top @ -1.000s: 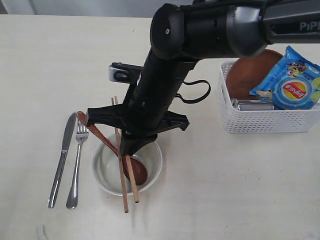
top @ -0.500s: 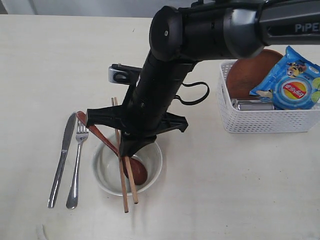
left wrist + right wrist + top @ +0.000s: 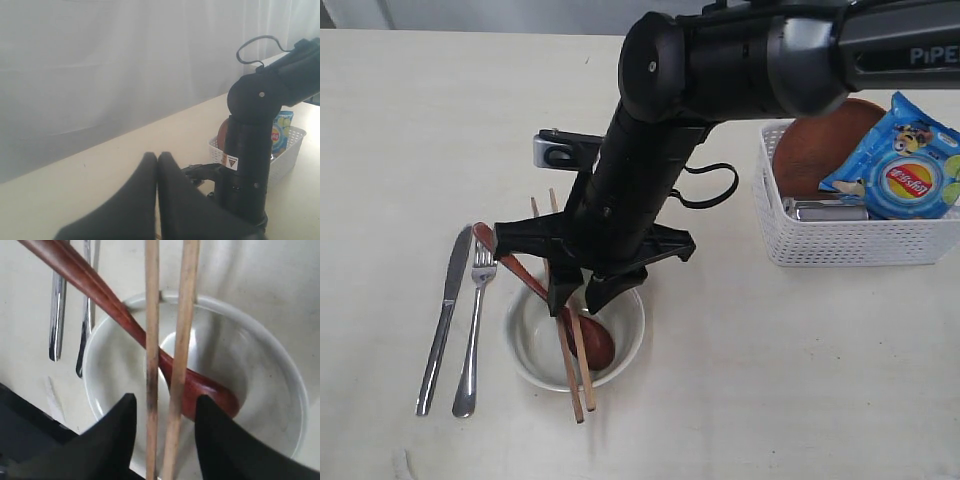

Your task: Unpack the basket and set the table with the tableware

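Note:
My right gripper (image 3: 582, 292) reaches across to the left and hangs open over the white bowl (image 3: 620, 350). The two chopsticks (image 3: 573, 365) lie across the bowl between its parted fingers, touching neither finger in the right wrist view, where they (image 3: 151, 340) cross the red-brown spoon (image 3: 100, 295). The spoon (image 3: 592, 345) rests in the bowl (image 3: 280, 370) with its handle out over the rim. Knife (image 3: 444, 320) and fork (image 3: 474, 330) lie side by side left of the bowl. My right gripper (image 3: 165, 400) holds nothing. My left gripper (image 3: 157, 156) is shut and empty above the table (image 3: 100, 185).
The white basket (image 3: 860, 240) stands at the right, holding the brown plate (image 3: 815, 150), a steel cup (image 3: 825, 210) and a blue snack bag (image 3: 900, 165). The right arm (image 3: 740, 60) spans the middle of the table (image 3: 770, 380).
My right gripper has opened and let go of the chopsticks, which now rest across the bowl, shifted slightly. The left gripper has not moved.

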